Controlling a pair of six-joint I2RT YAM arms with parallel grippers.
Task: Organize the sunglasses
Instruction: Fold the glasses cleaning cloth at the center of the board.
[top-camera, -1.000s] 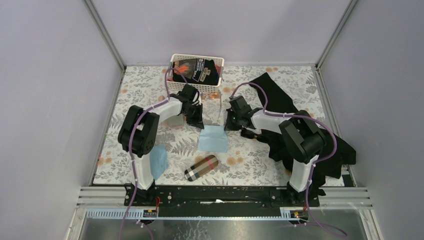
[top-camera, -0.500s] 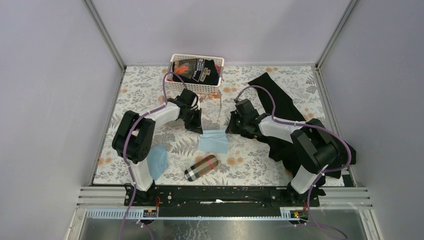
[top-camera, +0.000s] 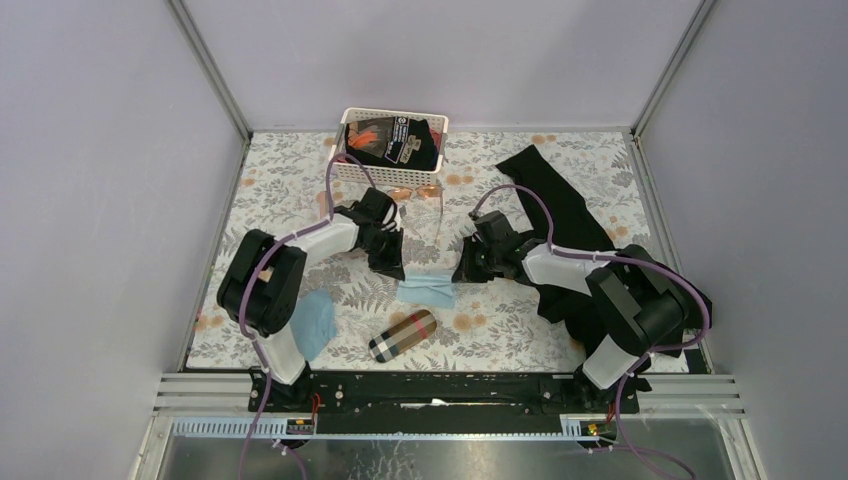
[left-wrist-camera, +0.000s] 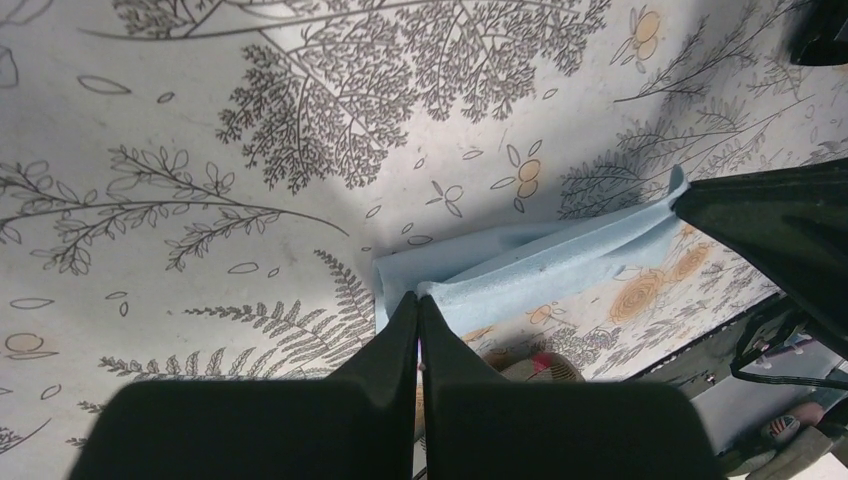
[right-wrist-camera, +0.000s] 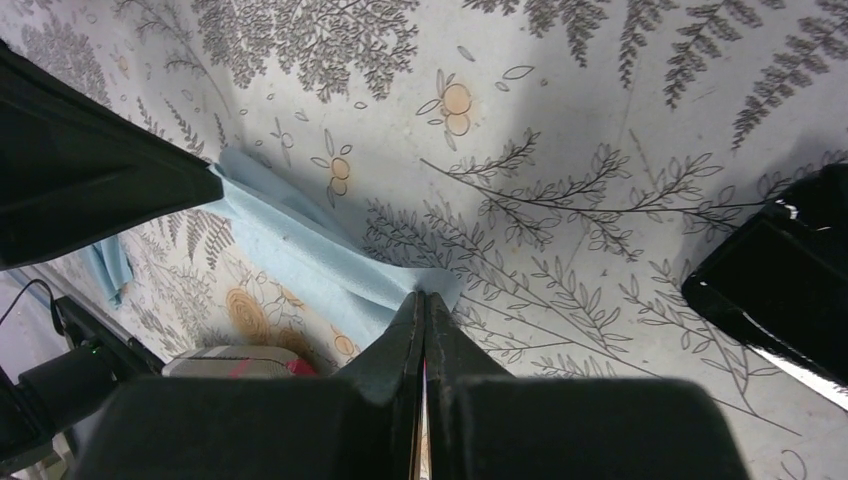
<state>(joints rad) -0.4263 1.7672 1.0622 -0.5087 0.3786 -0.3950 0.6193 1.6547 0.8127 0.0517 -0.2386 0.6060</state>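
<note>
Top external: your left gripper (top-camera: 398, 271) and right gripper (top-camera: 462, 275) are both clamped on the blue cloth (top-camera: 426, 291), and the pink-tinted sunglasses (top-camera: 414, 192) lie crosswise beyond them, nearer the left.

Soft, even overhead light is filling the top view, leaving only faint shadows on the floral-printed white table cover (top-camera: 280, 170). In the wrist views, close black fingers (left-wrist-camera: 385, 350) (right-wrist-camera: 400, 345) are looking blurred, and a glossy black object (right-wrist-camera: 775, 285) is catching white glare.

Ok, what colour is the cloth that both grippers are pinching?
Plain light blue, no pattern. The cloth shows best in the right wrist view.
</note>
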